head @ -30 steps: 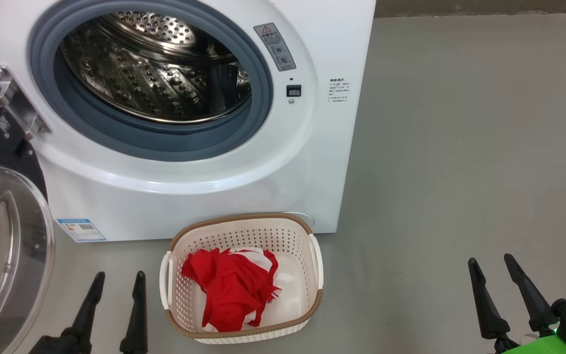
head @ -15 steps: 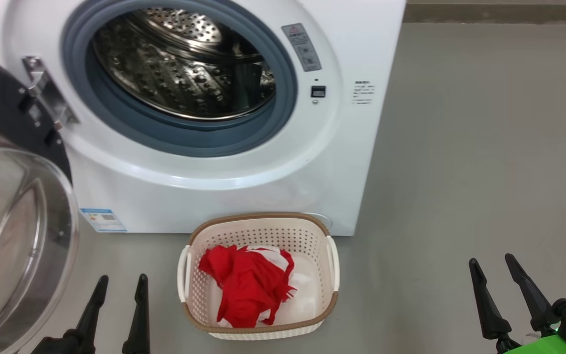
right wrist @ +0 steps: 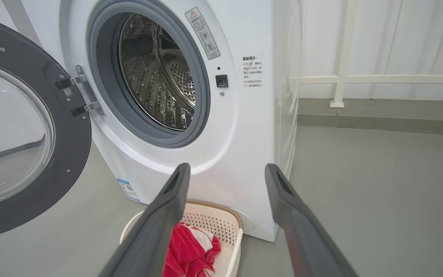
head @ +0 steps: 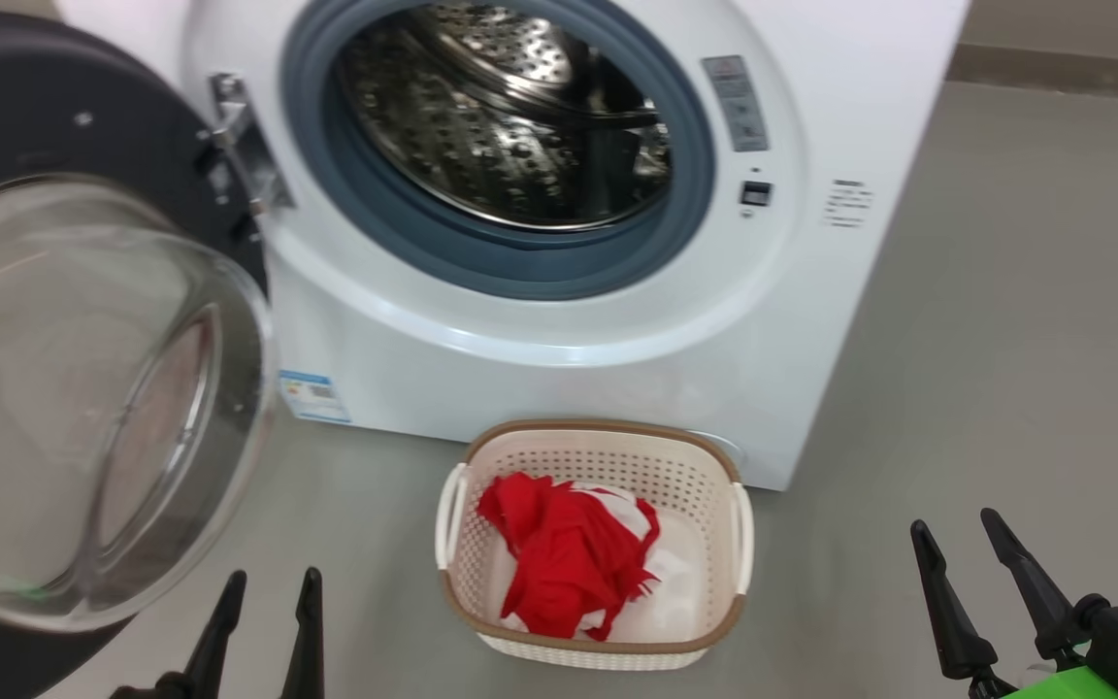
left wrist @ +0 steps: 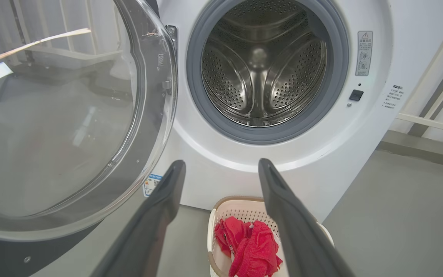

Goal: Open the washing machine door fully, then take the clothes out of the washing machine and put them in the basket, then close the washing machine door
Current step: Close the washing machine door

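Hanging wide open at the left side of the machine (head: 540,379), the door (head: 83,107) is showing its glass bowl. The clothes (head: 569,553) are lying in the basket (head: 608,428), just in front of the machine. The left gripper (head: 274,575) and right gripper (head: 953,521) are hovering with fingers spread, holding nothing.

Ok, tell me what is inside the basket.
Red and white clothes lie heaped in the basket, toward its left; its bare bottom shows at the right. Anything under the heap is covered.

Head camera looks down; wrist cameras face washing machine (left wrist: 214,173) (basket (head: 617,466) shared).
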Controlling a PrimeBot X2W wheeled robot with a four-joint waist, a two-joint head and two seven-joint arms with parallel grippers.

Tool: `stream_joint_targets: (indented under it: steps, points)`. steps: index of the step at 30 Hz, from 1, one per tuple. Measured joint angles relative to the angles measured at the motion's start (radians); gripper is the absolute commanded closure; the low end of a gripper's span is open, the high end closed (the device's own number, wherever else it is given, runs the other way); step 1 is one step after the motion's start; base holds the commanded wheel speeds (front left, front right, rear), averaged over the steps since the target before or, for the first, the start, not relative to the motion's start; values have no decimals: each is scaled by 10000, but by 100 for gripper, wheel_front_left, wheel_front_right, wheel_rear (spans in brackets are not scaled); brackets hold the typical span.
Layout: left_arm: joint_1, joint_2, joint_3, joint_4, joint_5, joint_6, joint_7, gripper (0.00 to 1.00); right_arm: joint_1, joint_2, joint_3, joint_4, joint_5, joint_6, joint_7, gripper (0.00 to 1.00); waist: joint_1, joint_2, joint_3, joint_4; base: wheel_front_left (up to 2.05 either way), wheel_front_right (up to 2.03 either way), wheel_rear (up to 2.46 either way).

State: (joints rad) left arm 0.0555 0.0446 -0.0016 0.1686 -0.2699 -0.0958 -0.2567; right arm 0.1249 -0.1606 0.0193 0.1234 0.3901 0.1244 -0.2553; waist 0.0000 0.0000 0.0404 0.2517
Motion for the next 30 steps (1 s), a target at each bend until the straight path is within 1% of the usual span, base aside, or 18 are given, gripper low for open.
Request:
stream_joint_targets:
  steps: [4,5,14,18,25,30]
  points:
    - [96,2,-98,-2,-77,79,0,0,13,-19,84,36,4,0,0,0,0,0,-67,485,0,0,0]
    - [96,2,-98,-2,-77,79,0,0,13,-19,84,36,4,0,0,0,0,0,-67,485,0,0,0]
    - [243,4,-345,-23,-228,178,0,0,264,-29,324,105,240,0,0,0,0,0,-261,1592,0,0,0]
    - [383,10,-345,-138,-564,393,0,0,222,-146,696,142,240,0,0,0,0,0,-271,2016,0,0,0]
    - [483,8,-380,-491,-978,792,0,0,-291,-366,1256,403,337,0,0,0,0,0,-51,2345,0,0,0]
    - [484,8,-382,-646,-1116,884,0,0,-554,-522,1523,499,410,0,0,0,0,0,63,2440,0,0,0]
